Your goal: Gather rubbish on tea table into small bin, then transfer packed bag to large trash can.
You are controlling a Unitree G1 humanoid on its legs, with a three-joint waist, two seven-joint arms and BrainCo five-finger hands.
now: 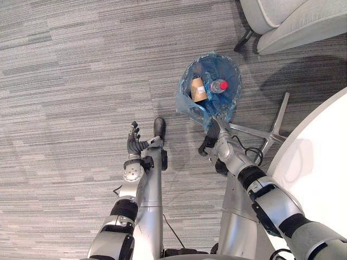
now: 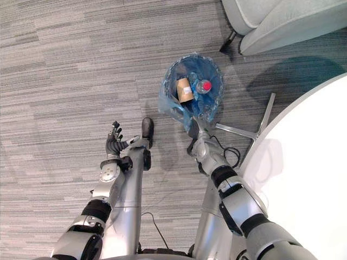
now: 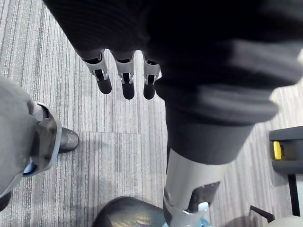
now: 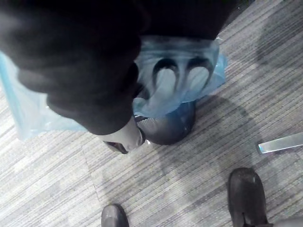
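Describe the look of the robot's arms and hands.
The left arm and right arm are silver-grey tubes with black bands at the joints. The left robot hand and right robot hand each wear a dark ribbed cover over the back and wrist. The left one's fingers are silver with dark tips.

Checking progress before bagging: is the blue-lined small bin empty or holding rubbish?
Holding rubbish: a brown carton and a red-capped clear bottle lie inside its blue plastic bag.
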